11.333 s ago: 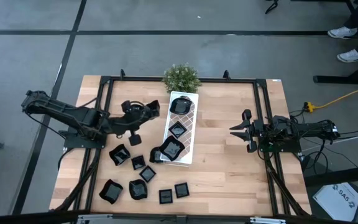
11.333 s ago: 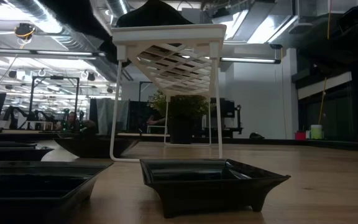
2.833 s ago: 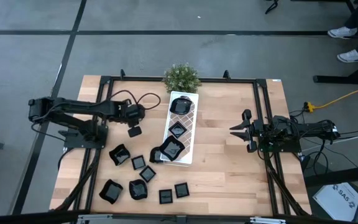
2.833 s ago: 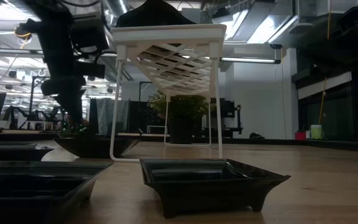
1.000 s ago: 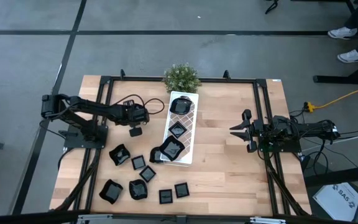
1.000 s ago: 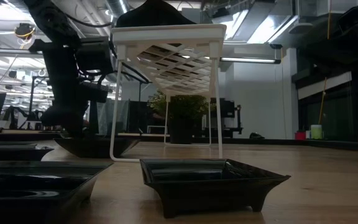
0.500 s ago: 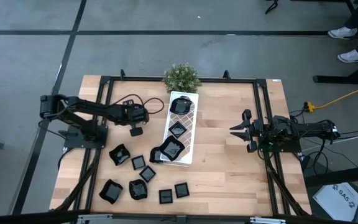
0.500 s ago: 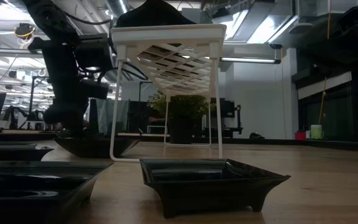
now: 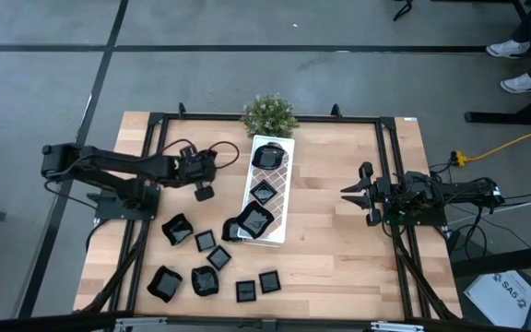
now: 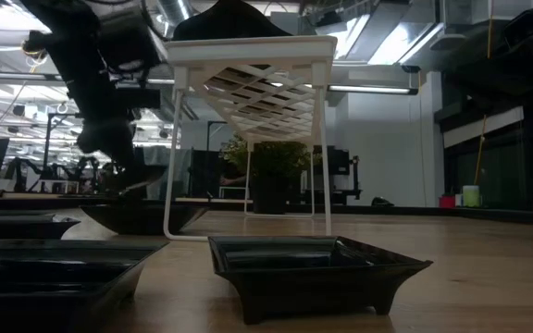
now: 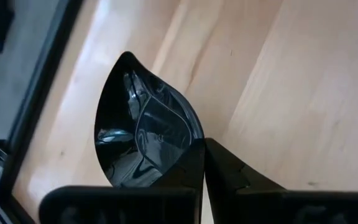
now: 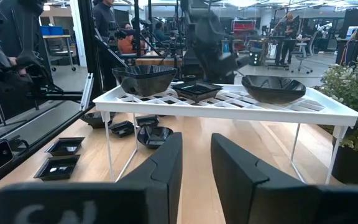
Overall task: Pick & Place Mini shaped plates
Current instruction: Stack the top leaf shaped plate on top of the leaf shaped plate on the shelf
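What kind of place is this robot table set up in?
Most likely a robotics lab or workshop. The wooden table stands on a bare grey floor marked with dark lines, other workbenches and people show behind it, and exposed ducts run under an open ceiling.

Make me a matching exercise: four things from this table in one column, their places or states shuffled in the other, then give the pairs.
1. left tool
2. right tool
3. potted plant
4. white tray

A. at the table's far edge
B. carries three black plates
C. shut on a teardrop plate
D. idle on the table's right side

Pairs: 1-C, 2-D, 3-A, 4-B
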